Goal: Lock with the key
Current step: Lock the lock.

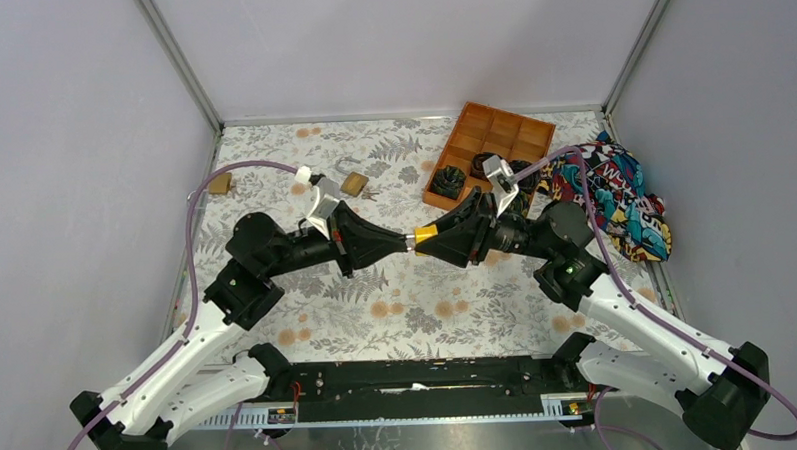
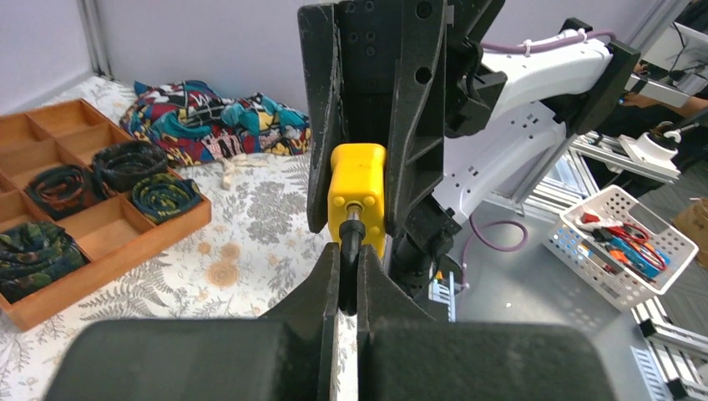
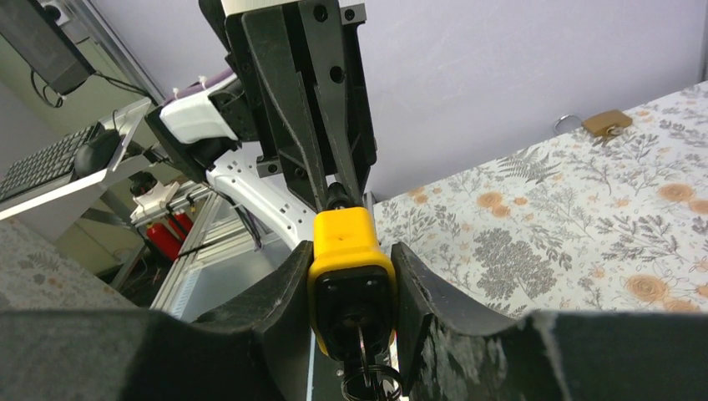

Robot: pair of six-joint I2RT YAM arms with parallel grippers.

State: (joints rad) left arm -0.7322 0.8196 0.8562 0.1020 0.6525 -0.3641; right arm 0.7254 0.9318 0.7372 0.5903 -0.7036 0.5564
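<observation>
My right fingers (image 3: pixel 294 288) clamp the one yellow padlock (image 3: pixel 349 246) by its sides, in the air above the middle of the table (image 1: pixel 407 310). One key (image 3: pixel 361 338) sits in the black face nearest my right wrist. My left fingers (image 2: pixel 328 288) are pinched shut on the dark stub (image 2: pixel 351 242) at the padlock's other end. Two brass padlocks (image 1: pixel 219 182) lie far left. One wooden tray (image 2: pixel 117 238) holds four rolled belts (image 2: pixel 125 163), with one patterned cloth (image 1: pixel 619 192) beside it.
</observation>
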